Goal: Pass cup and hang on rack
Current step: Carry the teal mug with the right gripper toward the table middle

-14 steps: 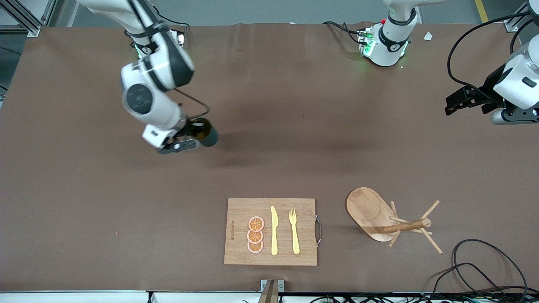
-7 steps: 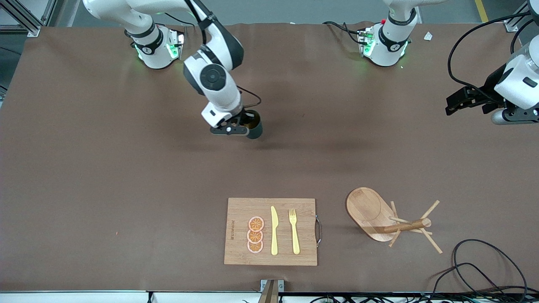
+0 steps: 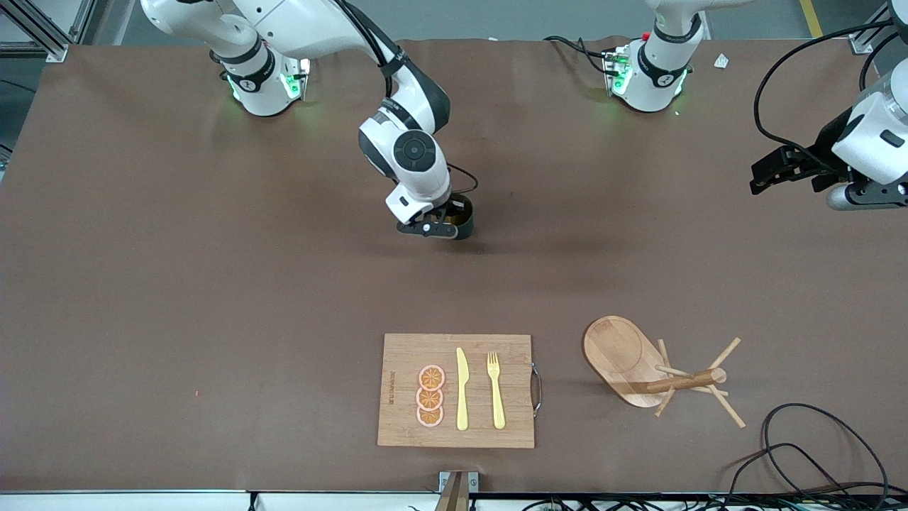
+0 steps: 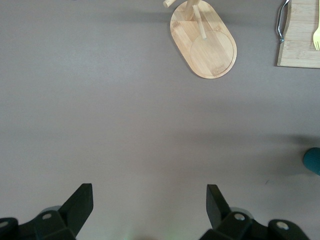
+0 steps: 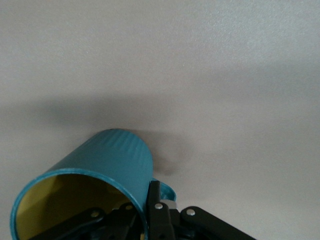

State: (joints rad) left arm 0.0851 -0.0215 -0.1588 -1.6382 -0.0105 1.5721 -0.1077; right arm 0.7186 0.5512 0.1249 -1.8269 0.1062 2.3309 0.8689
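Table [image 3: 177, 298]: brown mat filling the front view. Right gripper [image 3: 436, 228]: just above the centre of the front view, on the arm that reaches down from the base at upper left; fingers pinched tight on the wall of the cup [image 3: 461, 216], one finger inside the rim and one outside, as the right wrist view shows at its lower edge. The cup, teal outside and yellow inside, sits close over the bare mat, its small handle [image 5: 167, 191] just beside the outer finger; whether its base touches the mat cannot be told. Left gripper [image 3: 770, 174]: at the right edge of the front view, upper half, over bare mat at the left arm's end of the table; this arm waits, fingers [image 4: 80, 202] spread wide apart with nothing between them. Rack [image 3: 624, 355]: lower right of the front view, wooden, oval base flat on the mat, post [image 3: 681, 382] with thin angled pegs leaning toward the right edge of the frame; no cup on it. It also appears at the top of the left wrist view [image 4: 205, 42]. Cutting board [image 3: 457, 390]: lower centre, beside the rack toward the right arm's end, carrying three orange slices [image 3: 430, 396], a yellow knife [image 3: 462, 389] and a yellow fork [image 3: 495, 390] side by side. Black cables [image 3: 816, 454]: lower right corner.
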